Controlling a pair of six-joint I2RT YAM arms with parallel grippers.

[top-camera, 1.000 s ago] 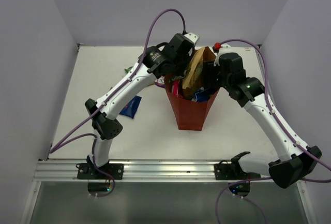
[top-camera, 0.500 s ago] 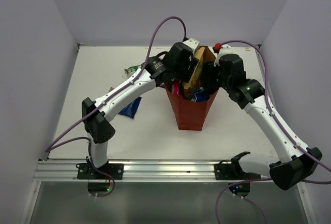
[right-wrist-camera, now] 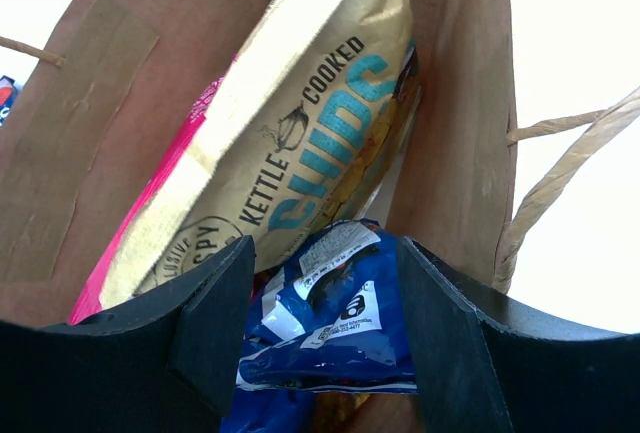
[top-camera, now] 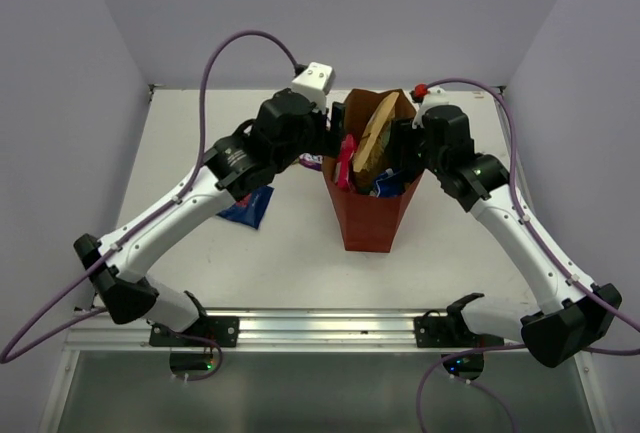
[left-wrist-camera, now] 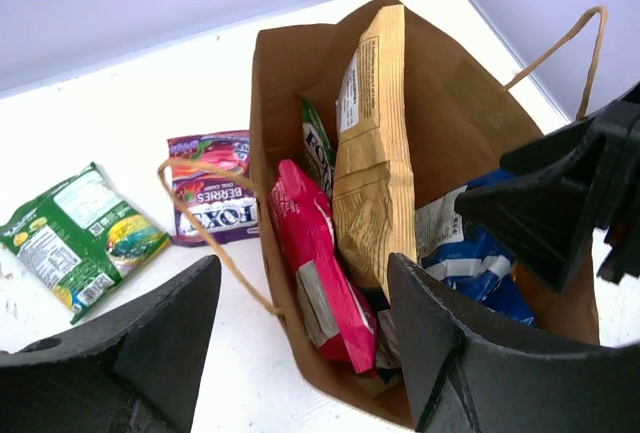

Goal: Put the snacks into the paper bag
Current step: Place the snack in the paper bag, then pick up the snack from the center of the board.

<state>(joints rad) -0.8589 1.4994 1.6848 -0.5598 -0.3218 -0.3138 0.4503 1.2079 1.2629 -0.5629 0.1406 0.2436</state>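
Note:
The red-brown paper bag (top-camera: 368,215) stands upright mid-table, its brown inside (left-wrist-camera: 455,103) in view. Snacks stick out of it: a tan chips packet (top-camera: 376,138) (left-wrist-camera: 375,173) (right-wrist-camera: 300,123), a pink packet (top-camera: 346,161) (left-wrist-camera: 320,273), a blue-and-white packet (right-wrist-camera: 340,323) (left-wrist-camera: 470,253) and a green one (left-wrist-camera: 318,148). My left gripper (top-camera: 335,125) (left-wrist-camera: 305,293) hangs open and empty over the bag's left rim. My right gripper (top-camera: 400,148) (right-wrist-camera: 322,303) is open inside the bag's right side, its fingers either side of the blue packet.
On the table left of the bag lie a purple candy packet (left-wrist-camera: 210,193) (top-camera: 310,161), a green packet (left-wrist-camera: 80,233) and a blue packet (top-camera: 248,208). A twine handle (left-wrist-camera: 215,243) loops off the bag's left rim. Side and back walls close the table in.
My left gripper opened and drew back left and up from the bag's mouth, leaving the pink packet standing in the bag. The right arm stayed still.

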